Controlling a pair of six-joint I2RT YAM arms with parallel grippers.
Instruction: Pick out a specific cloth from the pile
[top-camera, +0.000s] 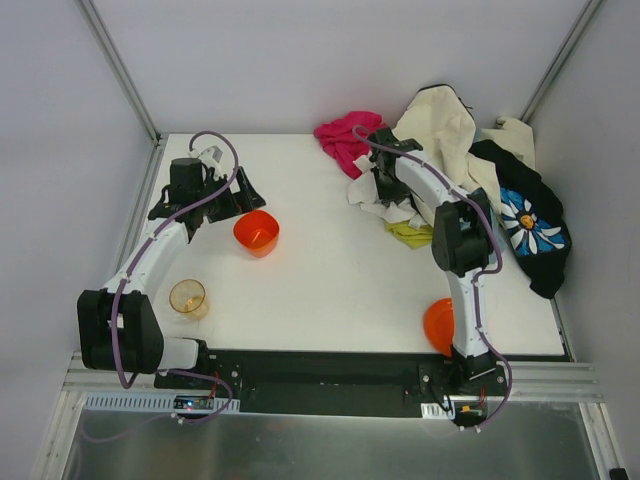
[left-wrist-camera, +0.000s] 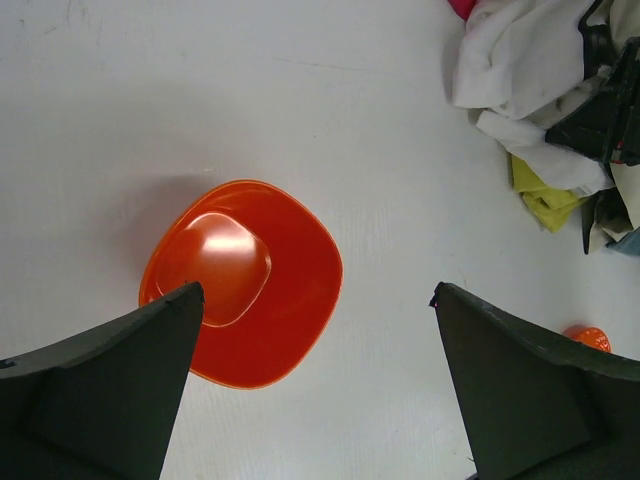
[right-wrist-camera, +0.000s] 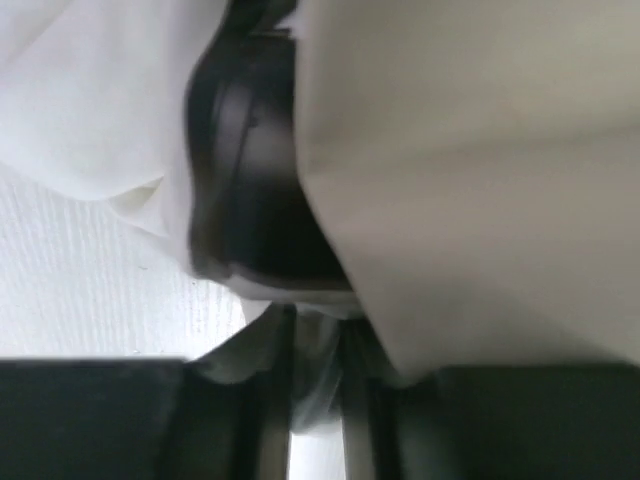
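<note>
Table (top-camera: 330, 290) first, white and walled in, with the pile (top-camera: 450, 140) heaped in its far right corner: cream on top, magenta at the left end, black with a daisy print spilling down the right side. The right arm reaches straight into that heap, and the right gripper (top-camera: 384, 188) is down among the white folds at the pile's near-left edge. The wrist view is no help: pale fabric is pressed right up against the lens, blurred, with only a dark shape between the folds. The gripper is nearly closed, but I cannot tell whether it has anything.

The cloth (top-camera: 410, 235), yellow-green, lies on the table at the pile's near edge, just beside that gripper. Only a crumpled corner shows; white fabric covers the rest.

On the left side, the left gripper (top-camera: 225, 195) hangs with its jaws spread wide and nothing between them, over an orange bowl (top-camera: 256, 232). A second orange bowl (top-camera: 438, 325) sits half hidden behind the right arm. Smallest of all, an amber cup (top-camera: 188, 297) stands beside the left arm.
</note>
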